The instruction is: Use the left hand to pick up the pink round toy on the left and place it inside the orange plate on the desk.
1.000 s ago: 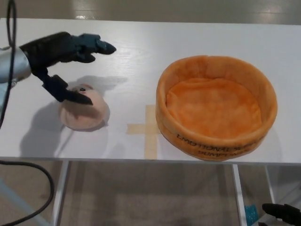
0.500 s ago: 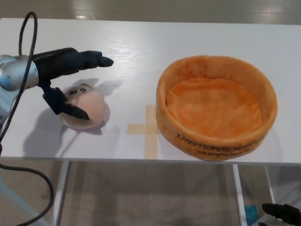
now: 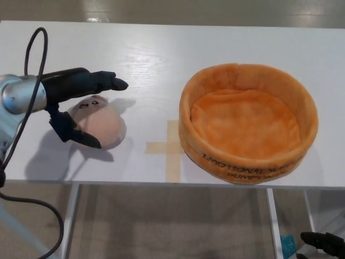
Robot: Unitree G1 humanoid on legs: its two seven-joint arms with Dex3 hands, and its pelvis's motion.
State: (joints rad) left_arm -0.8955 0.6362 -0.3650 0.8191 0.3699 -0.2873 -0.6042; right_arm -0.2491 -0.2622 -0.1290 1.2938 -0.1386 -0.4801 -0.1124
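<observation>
We found the pink round plush toy (image 3: 99, 127), with its small stitched face turned up toward the far edge, lying on the left part of the white wooden desk (image 3: 161, 54), well apart from the orange soft-walled fabric plate (image 3: 248, 121) on the right. A cross of tan tape (image 3: 168, 148) sat on the desk between the two. We judged the toy to be light, soft and squashy, not fragile, with a fuzzy surface that should not slip much; being a low dome, it seemed best taken across its widest part, one side against the thumb and the opposite side against the fingers, low enough that it would not pop upward out of the grip.

The black left hand (image 3: 75, 102) straddled the toy: its two fingers (image 3: 102, 82) reached over the far side, and the thumb (image 3: 81, 136) lay against the near left side. The fingers were spread and had not closed, so we counted the hand as holding nothing yet. The right hand showed only partly, at the bottom right corner.

Compared with one second before, the hand had come lower and nearer us, the thumb had moved from the toy's top to its near flank, and the toy had stayed still, though uncovered so its face showed more. The plate and tape had not moved.
</observation>
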